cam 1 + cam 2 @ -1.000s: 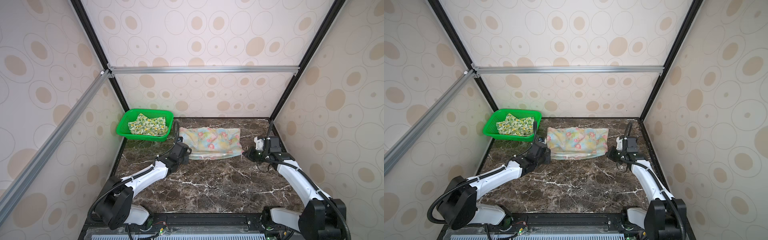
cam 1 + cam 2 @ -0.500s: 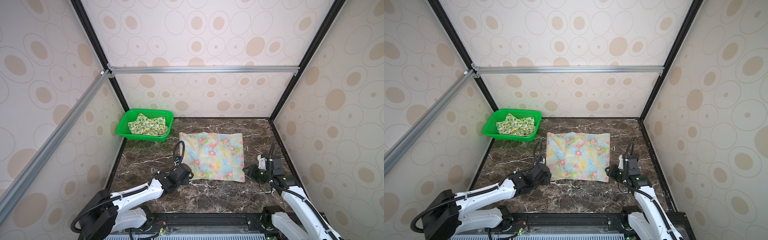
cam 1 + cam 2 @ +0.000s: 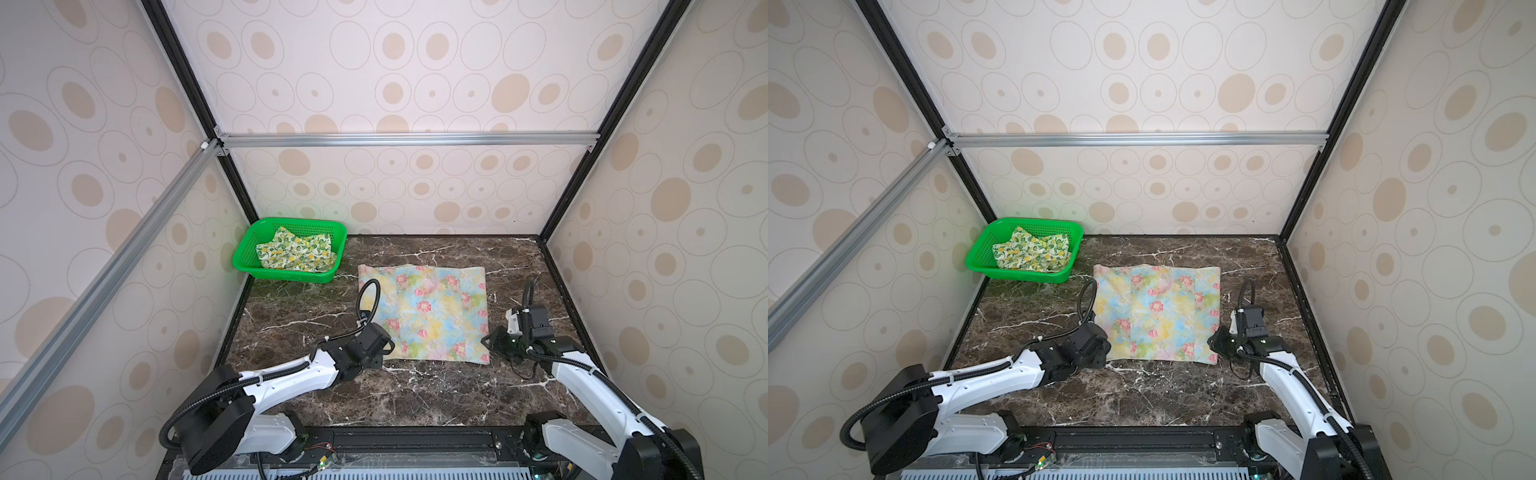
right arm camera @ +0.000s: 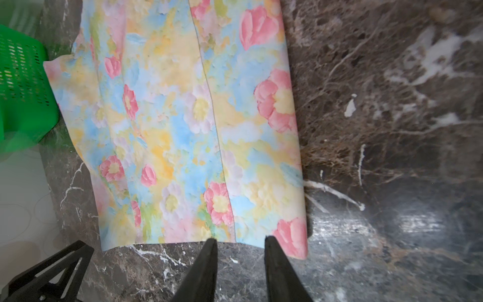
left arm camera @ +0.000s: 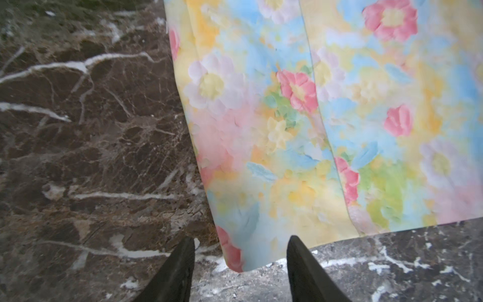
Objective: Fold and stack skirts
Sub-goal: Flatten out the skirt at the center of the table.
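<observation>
The flowered skirt (image 3: 432, 311) is spread flat on the bench (image 3: 415, 395), the lemon skirt (image 3: 297, 251) is left in the basket (image 3: 291, 274), and the left fingers (image 5: 177, 269) and right fingers (image 4: 203, 266) are held parted and empty at the spread skirt's near corners, which, it is judged, must next be pinched for folding.

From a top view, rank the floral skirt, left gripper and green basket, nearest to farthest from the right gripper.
1. floral skirt, just beside the right gripper.
2. left gripper, at the skirt's opposite near corner.
3. green basket, back left corner.
</observation>
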You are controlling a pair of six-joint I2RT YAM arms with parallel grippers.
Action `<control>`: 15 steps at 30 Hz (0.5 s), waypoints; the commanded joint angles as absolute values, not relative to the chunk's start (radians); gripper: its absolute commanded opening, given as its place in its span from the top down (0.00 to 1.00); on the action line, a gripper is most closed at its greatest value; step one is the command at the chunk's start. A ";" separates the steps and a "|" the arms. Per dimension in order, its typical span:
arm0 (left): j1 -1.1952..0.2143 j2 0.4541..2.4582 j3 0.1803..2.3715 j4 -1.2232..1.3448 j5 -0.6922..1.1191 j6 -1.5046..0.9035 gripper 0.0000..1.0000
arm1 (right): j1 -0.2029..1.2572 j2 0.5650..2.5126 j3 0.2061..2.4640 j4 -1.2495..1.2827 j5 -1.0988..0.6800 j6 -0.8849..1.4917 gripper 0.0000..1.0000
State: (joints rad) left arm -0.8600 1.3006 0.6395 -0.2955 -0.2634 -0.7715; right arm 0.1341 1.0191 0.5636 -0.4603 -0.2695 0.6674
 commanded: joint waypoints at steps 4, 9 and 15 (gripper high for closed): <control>-0.866 1.284 0.654 -0.334 -0.252 -0.744 0.39 | 0.140 0.997 0.528 -0.497 -0.186 0.655 0.57; -0.867 1.306 0.654 -0.299 -0.252 -0.743 0.39 | 0.140 1.020 0.522 -0.493 -0.142 0.664 0.49; -0.867 1.407 0.699 -0.272 -0.266 -0.707 0.57 | 0.140 1.137 0.557 -0.445 -0.165 0.654 0.59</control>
